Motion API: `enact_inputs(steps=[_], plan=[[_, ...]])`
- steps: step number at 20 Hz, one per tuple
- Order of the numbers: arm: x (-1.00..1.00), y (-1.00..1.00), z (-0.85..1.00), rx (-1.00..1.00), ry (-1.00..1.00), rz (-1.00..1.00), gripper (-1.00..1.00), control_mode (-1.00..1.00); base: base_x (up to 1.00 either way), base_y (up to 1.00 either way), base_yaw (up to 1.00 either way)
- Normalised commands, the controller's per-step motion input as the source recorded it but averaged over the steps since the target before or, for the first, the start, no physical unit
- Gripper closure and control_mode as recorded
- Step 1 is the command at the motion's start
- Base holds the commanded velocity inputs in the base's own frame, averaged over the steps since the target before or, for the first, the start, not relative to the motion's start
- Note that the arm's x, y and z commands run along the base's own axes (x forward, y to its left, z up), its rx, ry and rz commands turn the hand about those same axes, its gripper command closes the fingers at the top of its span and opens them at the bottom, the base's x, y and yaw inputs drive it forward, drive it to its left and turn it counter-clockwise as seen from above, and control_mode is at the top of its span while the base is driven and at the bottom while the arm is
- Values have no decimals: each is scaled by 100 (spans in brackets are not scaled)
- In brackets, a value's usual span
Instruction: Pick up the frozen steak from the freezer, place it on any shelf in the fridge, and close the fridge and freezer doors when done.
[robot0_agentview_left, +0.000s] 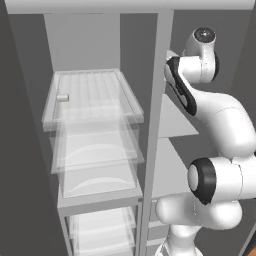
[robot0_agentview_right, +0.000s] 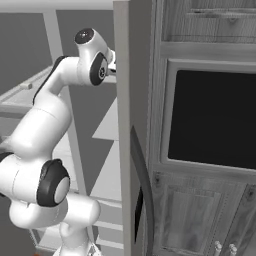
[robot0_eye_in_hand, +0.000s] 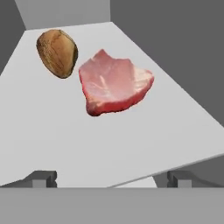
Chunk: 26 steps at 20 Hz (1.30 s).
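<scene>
In the hand view the frozen steak (robot0_eye_in_hand: 113, 85), a reddish-pink irregular chunk, lies flat on an opaque pale grey freezer shelf (robot0_eye_in_hand: 65, 140). My gripper (robot0_eye_in_hand: 111, 179) is open, its two dark fingertips (robot0_eye_in_hand: 41, 178) spread wide at the near edge of that shelf, short of the steak and apart from it. In the left base view the arm reaches up into the narrow freezer compartment (robot0_agentview_left: 175, 125) on the right, and the wider fridge (robot0_agentview_left: 90, 130) with its clear glass shelf (robot0_agentview_left: 92, 97) stands open on the left.
A brown oval loaf-like item (robot0_eye_in_hand: 57, 53) lies just left of the steak, farther back. A tiny pale cylinder (robot0_agentview_left: 62, 98) sits on the top glass shelf. The open freezer door (robot0_agentview_right: 132, 150) stands edge-on to my right, with wooden cabinets and a dark oven panel (robot0_agentview_right: 212, 117) beyond.
</scene>
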Motion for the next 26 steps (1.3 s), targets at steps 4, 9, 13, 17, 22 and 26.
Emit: enact_inputs(steps=[4, 9, 13, 17, 22, 26], plan=[[64, 0, -7, 0, -1, 0, -100, -100, 0, 0, 0], [62, 0, -11, 0, 0, 0, -100, -100, 0, 0, 0], [54, 0, -8, 0, 0, 0, -100, -100, 0, 0, 0], [41, -15, -6, 0, 0, 0, -100, -100, 0, 0, 0], [29, -30, -5, 0, -4, 0, -100, -100, 0, 0, 0], [32, -19, -4, 0, -8, -3, -100, -100, 0, 0, 0]])
